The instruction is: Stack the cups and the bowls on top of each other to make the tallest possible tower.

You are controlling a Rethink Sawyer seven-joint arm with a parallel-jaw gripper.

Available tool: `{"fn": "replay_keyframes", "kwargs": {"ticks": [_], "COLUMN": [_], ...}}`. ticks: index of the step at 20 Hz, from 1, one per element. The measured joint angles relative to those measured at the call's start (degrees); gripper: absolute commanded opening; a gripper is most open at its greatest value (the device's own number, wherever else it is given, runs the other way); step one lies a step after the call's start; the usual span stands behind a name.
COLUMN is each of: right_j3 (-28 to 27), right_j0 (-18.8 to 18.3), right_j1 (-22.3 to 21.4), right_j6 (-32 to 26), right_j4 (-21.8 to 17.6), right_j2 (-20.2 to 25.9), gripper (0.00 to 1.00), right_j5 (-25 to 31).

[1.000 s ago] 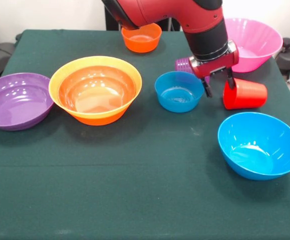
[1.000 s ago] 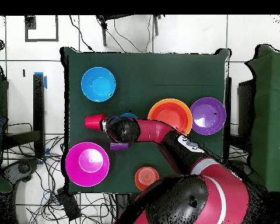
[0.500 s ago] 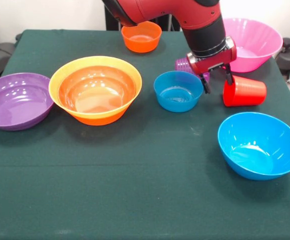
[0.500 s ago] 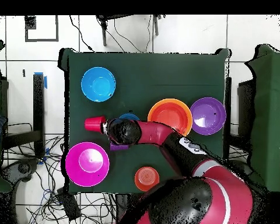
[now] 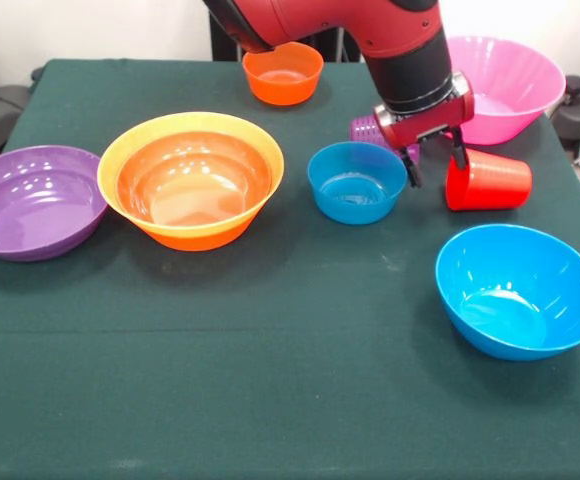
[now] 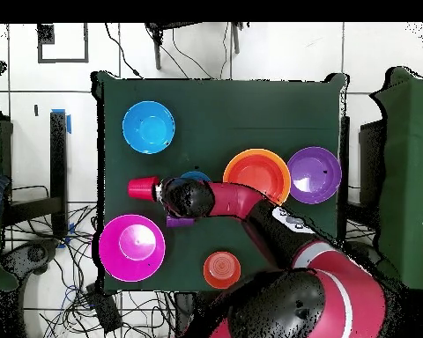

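My gripper (image 5: 434,162) hangs open between the small blue bowl (image 5: 356,181) and the red cup (image 5: 487,182), which lies on its side. One finger (image 5: 459,152) is at the cup's rim; purple cup (image 5: 367,129) lies behind.

From above I see my red arm (image 6: 250,207) reaching from lower right to frame centre, red cup (image 6: 142,186) on its side just left of it, blue bowl (image 6: 148,127) upper left, pink bowl (image 6: 131,247) lower left, orange bowl (image 6: 257,174) touching purple bowl (image 6: 315,174) at right, small orange bowl (image 6: 221,269) near the bottom.
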Motion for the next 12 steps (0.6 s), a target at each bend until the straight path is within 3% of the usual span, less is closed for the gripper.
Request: {"fn": "replay_keyframes", "kwargs": {"ticks": [12], "right_j3": [2.99], "right_j0": [-5.30], "right_j1": [-7.00], "right_j6": [0.00], "right_j4": [-0.01], "right_j2": [0.73], "gripper": [1.00], "right_j5": [0.01]}}
